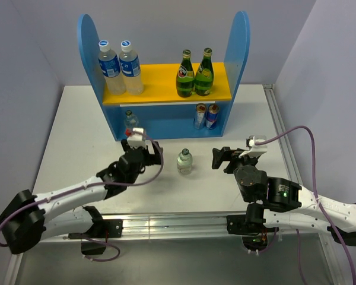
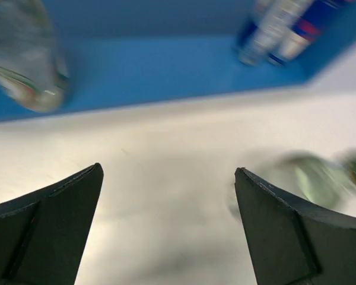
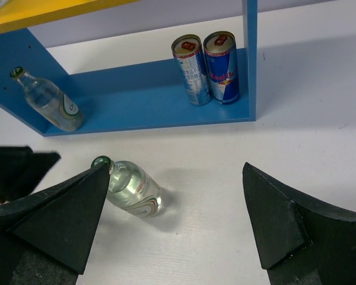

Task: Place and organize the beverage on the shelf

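The shelf [image 1: 166, 122] stands at the back of the table, with blue side panels and a yellow upper board [image 1: 160, 89]. A small clear bottle with a green cap [image 1: 184, 161] stands loose on the table in front of it, also visible in the right wrist view [image 3: 133, 191] and blurred in the left wrist view [image 2: 317, 178]. My left gripper [image 1: 136, 145] is open and empty, just left of that bottle and facing the shelf's base [image 2: 154, 65]. My right gripper [image 1: 219, 159] is open to the bottle's right, pointing at it, with nothing between its fingers [image 3: 176, 166].
On the yellow board stand two clear blue-labelled bottles [image 1: 120, 66] and two green bottles [image 1: 194, 73]. The lower level holds a small clear bottle [image 1: 130, 120] at the left and two cans [image 1: 206, 116] at the right. Grey walls enclose the table.
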Action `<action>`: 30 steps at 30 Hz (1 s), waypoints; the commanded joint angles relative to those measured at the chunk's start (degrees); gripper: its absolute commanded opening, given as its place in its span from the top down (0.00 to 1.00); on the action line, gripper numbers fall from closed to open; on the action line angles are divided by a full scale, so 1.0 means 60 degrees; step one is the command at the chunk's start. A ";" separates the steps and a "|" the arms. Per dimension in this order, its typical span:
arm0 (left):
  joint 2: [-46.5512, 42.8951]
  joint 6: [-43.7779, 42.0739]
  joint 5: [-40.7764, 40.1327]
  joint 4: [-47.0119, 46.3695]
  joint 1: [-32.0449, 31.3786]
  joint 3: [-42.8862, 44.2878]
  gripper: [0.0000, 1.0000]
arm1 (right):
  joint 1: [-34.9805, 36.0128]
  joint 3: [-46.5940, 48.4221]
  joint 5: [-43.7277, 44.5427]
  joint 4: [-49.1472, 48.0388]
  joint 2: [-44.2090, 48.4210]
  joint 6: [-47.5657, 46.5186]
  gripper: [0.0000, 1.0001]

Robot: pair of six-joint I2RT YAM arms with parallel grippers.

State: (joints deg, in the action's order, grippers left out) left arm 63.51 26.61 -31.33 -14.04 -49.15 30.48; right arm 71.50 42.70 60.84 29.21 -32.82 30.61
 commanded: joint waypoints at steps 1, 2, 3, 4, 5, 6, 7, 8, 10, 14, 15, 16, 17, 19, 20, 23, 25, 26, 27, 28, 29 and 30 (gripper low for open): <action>-0.0973 0.0793 -0.0373 0.0406 -0.1108 -0.0362 0.01 | 0.0080 0.0076 0.0275 0.0009 0.0064 0.0142 0.00; -0.1134 0.0838 -0.0374 0.0450 -0.1604 -0.0523 0.01 | 0.0080 0.0062 0.0275 0.0024 0.0035 0.0171 0.00; -0.1382 0.0911 -0.0417 0.0538 -0.1826 -0.0553 0.01 | 0.0080 0.0076 0.0275 0.0024 0.0035 0.0172 0.00; -0.1457 0.0912 -0.0403 0.0611 -0.2075 -0.0597 0.01 | 0.0080 0.0062 0.0261 0.0024 0.0035 0.0157 0.00; -0.1516 0.0796 -0.0243 0.0539 -0.2484 -0.0714 0.01 | 0.0080 0.0061 0.0261 0.0009 0.0050 0.0157 0.00; -0.1488 0.0765 -0.0111 0.0437 -0.2633 -0.0758 0.01 | 0.0080 0.0061 0.0261 -0.0005 0.0021 0.0128 0.00; -0.1401 0.0751 0.0165 0.0088 -0.2765 -0.0817 0.01 | 0.0080 0.0061 0.0261 -0.0063 0.0035 0.0113 0.00; -0.1298 0.0663 0.0255 -0.0118 -0.3027 -0.0962 0.01 | 0.0080 0.0076 0.0261 -0.0064 0.0021 0.0099 0.00; -0.0772 0.0677 0.0125 -0.0499 -0.3278 -0.1022 0.01 | 0.0080 0.0076 0.0261 -0.0049 -0.0009 0.0084 0.00; 0.0879 0.0546 0.0006 -0.1801 -0.3645 -0.0819 0.01 | 0.0080 0.0061 0.0231 -0.0020 0.0006 0.0142 0.00; 0.1233 0.0487 0.0022 -0.1935 -0.3645 -0.0687 0.01 | 0.0080 0.0032 0.0217 -0.0049 0.0020 0.0113 0.00; 0.1600 0.0443 0.0036 -0.2038 -0.3645 -0.0526 0.01 | 0.0080 0.0047 0.0217 -0.0020 0.0006 0.0128 0.00; 0.2270 0.0341 -0.0109 -0.2213 -0.3645 -0.0133 0.01 | 0.0080 0.0061 0.0202 -0.0006 -0.0009 0.0157 0.00; 0.2831 0.0238 -0.0329 -0.2579 -0.3645 0.0250 0.01 | 0.0080 0.0076 0.0202 0.0009 0.0006 0.0157 0.00; 0.3225 0.0136 -0.0417 -0.2784 -0.3660 0.0310 0.01 | 0.0094 0.0076 0.0202 0.0024 -0.0009 0.0172 0.00; 0.3857 -0.0055 -0.0973 -0.3371 -0.3660 0.0762 0.01 | 0.0094 0.0091 0.0173 0.0097 0.0093 0.0230 0.00; 0.4560 -0.0245 -0.1455 -0.3663 -0.3660 0.1172 0.01 | 0.0094 0.0061 0.0144 0.0010 0.0138 0.0157 0.00; 0.4780 -0.0318 -0.1617 -0.3767 -0.3660 0.1305 0.01 | 0.0094 0.0047 0.0129 0.0009 0.0152 0.0128 0.00; 0.5145 -0.0406 -0.1793 -0.3869 -0.3660 0.1408 0.01 | 0.0094 0.0061 0.0085 -0.0020 0.0138 0.0113 0.00; 0.5322 -0.0436 -0.2099 -0.4015 -0.3660 0.1525 0.01 | 0.0109 0.0047 0.0099 0.0009 0.0123 0.0128 0.00; 0.5658 -0.0480 -0.2233 -0.4075 -0.3631 0.1759 0.01 | 0.0094 0.0076 0.0114 0.0053 0.0051 0.0186 0.00; 0.5806 -0.0480 -0.2321 -0.4134 -0.3616 0.1862 0.01 | 0.0094 0.0076 0.0114 0.0068 0.0035 0.0186 0.00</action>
State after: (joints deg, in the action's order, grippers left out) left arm 95.37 25.69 -39.90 -33.61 -70.76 38.61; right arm 71.50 42.70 60.77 29.65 -32.58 30.85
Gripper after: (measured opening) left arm 0.994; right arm 0.998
